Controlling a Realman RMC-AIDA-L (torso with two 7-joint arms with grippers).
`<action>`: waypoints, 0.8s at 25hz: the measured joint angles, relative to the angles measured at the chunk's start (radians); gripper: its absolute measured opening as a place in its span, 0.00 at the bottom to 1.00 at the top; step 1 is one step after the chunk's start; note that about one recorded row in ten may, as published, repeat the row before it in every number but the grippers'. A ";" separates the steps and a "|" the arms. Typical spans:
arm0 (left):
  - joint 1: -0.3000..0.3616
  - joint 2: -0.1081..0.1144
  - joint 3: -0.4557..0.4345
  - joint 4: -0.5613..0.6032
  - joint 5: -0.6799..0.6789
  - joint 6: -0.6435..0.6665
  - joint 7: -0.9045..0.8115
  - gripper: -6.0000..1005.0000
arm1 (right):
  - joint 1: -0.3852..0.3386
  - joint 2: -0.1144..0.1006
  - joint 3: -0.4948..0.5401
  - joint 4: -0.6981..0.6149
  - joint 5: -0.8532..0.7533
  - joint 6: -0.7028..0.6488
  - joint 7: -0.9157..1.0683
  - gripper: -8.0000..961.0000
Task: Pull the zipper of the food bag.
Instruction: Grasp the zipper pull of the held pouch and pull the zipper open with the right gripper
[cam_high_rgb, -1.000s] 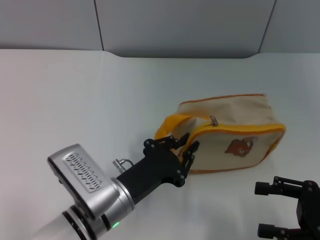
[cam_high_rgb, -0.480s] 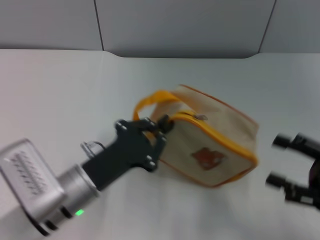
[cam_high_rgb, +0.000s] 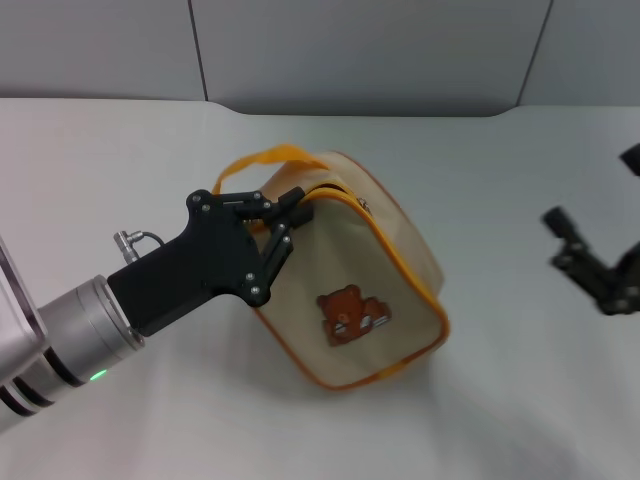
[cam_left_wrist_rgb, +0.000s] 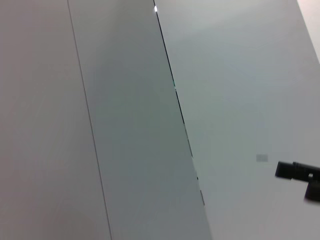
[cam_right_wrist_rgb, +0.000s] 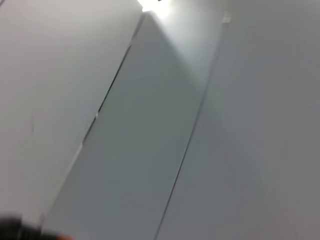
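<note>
The food bag (cam_high_rgb: 375, 270) is held up by its strap end over the white table (cam_high_rgb: 110, 160), turned at an angle with its brown bear picture facing up. Its orange strap (cam_high_rgb: 262, 160) arches over the far-left end. The small silvery zipper (cam_high_rgb: 362, 205) pull sits on the zip track along the top edge, near the strap end. My left gripper (cam_high_rgb: 288, 218) is shut on the bag's end just below the strap. My right gripper (cam_high_rgb: 592, 188) is open and empty, in the air to the right of the bag and well apart from it. Both wrist views show mainly wall panels.
A grey panelled wall (cam_high_rgb: 360, 50) runs behind the table. A dark part (cam_left_wrist_rgb: 301, 176) shows at the edge of the left wrist view. Bare table surface lies to the right of the bag and in front of it.
My left gripper has lifted the bag's strap end up and leftward, swinging the bag round so the bear faces up. My right gripper has risen from the lower right to the right edge.
</note>
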 joint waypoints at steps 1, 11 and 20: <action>-0.003 0.000 0.000 0.004 0.000 0.005 -0.005 0.07 | 0.009 0.001 0.000 0.049 0.000 0.021 -0.122 0.86; -0.009 0.000 -0.001 0.007 0.002 0.007 -0.005 0.06 | 0.125 0.002 0.000 0.279 -0.002 0.328 -0.645 0.86; -0.015 -0.004 0.000 0.008 0.002 0.000 0.001 0.06 | 0.169 0.003 0.011 0.310 -0.093 0.384 -0.669 0.86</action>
